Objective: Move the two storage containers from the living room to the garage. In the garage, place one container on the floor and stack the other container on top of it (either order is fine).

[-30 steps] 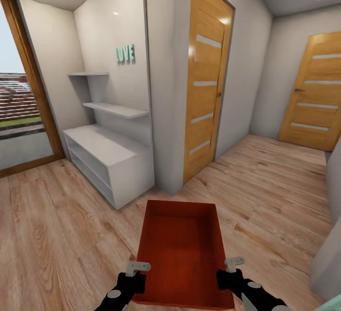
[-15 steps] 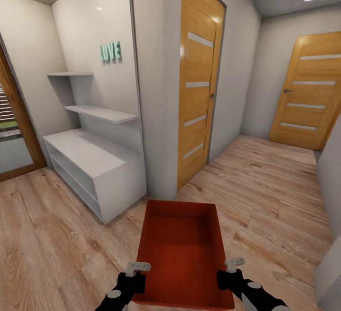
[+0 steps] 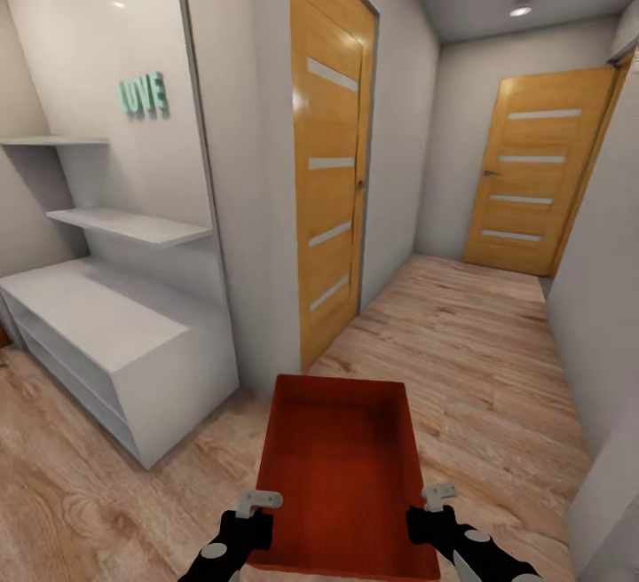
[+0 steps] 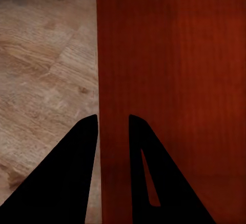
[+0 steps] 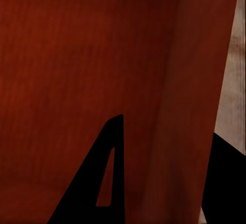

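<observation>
One orange-red, thin-walled, lidless rectangular storage container (image 3: 342, 471) is in sight, carried low in front of the robot and clear of the pale wood-plank floor (image 3: 479, 360). Two pincers hold it, one at each side of its near end. The left pincer (image 3: 258, 502) straddles the container's left wall: in the left wrist view its two dark fingers (image 4: 66, 178) stand one outside the wall and one inside, close together with the thin red wall between them, so it is pinched narrow on that wall. The right pincer (image 3: 438, 494) does the same on the right wall; from its wrist camera one finger (image 5: 105, 175) lies against the inside and the other shows as a dark corner beyond the wall, though the contact itself is hard to make out there (the red wall takes up most of that picture).

Around them I count two wood-panelled doors with pale horizontal strips: one tall door (image 3: 328, 174) just ahead on the left side of the corridor, and another door (image 3: 532, 178) at the far end. To the left stands one low white shelving unit (image 3: 115, 342), with two white wall shelves (image 3: 124, 225) above it, and teal block letters (image 3: 143, 93) spelling LOVE on the white wall. One round ceiling light (image 3: 521, 10) glows over the corridor.
</observation>
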Controlling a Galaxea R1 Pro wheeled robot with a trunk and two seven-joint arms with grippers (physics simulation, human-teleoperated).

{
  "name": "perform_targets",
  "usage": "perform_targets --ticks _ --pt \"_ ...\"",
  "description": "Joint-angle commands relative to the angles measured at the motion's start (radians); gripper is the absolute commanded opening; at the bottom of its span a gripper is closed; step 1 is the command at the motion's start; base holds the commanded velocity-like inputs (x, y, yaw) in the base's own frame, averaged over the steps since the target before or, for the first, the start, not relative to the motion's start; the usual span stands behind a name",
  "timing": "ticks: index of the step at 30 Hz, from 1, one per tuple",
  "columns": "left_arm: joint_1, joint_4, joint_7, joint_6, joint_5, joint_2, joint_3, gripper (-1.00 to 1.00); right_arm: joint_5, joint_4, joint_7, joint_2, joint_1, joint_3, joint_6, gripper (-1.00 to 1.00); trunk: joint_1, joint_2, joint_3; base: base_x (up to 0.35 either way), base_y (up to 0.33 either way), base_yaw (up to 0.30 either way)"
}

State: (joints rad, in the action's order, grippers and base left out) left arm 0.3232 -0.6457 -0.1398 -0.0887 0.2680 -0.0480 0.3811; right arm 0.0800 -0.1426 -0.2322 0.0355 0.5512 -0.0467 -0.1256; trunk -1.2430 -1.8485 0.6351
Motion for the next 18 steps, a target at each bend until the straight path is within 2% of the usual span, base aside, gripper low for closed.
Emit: perform_targets --ticks 1,11,18 --pt "0.000 0.000 -0.017 -0.005 0.011 0.002 0.002 -1.00 0.001 -0.002 0.000 0.000 0.001 0.004 -0.066 -1.00 -0.001 0.000 0.000 0.341 0.000 -0.248" --pt "0.000 0.000 -0.017 -0.005 0.011 0.002 0.002 -1.00 0.002 -0.002 -0.001 0.000 0.001 0.004 -0.066 -1.00 -0.001 0.000 -0.011 0.341 0.000 -0.234" --pt "0.000 0.000 -0.017 -0.005 0.011 0.002 0.002 -1.00 0.005 -0.002 0.000 -0.001 0.001 0.004 -0.066 -1.00 -0.001 0.000 -0.012 0.341 0.000 -0.035"
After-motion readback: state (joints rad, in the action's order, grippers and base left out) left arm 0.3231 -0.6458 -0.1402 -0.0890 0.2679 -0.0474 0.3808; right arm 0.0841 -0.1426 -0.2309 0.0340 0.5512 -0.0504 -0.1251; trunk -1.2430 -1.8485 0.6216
